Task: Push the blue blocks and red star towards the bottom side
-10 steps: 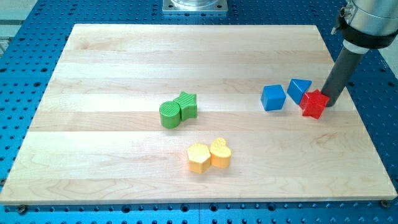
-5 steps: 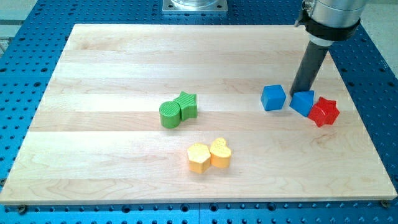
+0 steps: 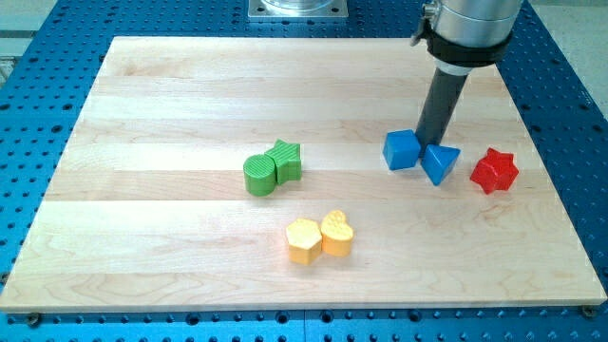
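Note:
My tip (image 3: 429, 144) stands at the top edge of the two blue blocks, right in the notch between them. The blue cube (image 3: 402, 150) is at its left and the blue triangle (image 3: 439, 162) at its lower right; both touch each other and seem to touch the rod. The red star (image 3: 494, 171) lies apart, to the right of the triangle, near the board's right edge. All of them sit on the wooden board (image 3: 190, 104), right of its middle.
A green round block (image 3: 257, 175) and a green star (image 3: 287, 160) touch each other left of centre. A yellow hexagon (image 3: 304, 240) and a yellow heart (image 3: 336, 233) touch below them.
My tip has moved leftward, from beside the red star to behind the blue blocks. The blue triangle slid left and down against the cube, and the cube shifted left. The red star shifted slightly right.

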Robot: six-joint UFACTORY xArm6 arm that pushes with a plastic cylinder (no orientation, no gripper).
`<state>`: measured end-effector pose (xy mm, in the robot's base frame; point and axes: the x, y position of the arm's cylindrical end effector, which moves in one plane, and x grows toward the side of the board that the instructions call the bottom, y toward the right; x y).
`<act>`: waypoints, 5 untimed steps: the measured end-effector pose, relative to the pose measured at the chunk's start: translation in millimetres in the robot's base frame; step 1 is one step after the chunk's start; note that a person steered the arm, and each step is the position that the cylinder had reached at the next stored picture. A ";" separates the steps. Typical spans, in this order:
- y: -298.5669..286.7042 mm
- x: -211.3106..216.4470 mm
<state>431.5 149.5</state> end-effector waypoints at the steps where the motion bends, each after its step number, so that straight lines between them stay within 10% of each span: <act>1: -23.7 45.6; 5: -83.8 29.6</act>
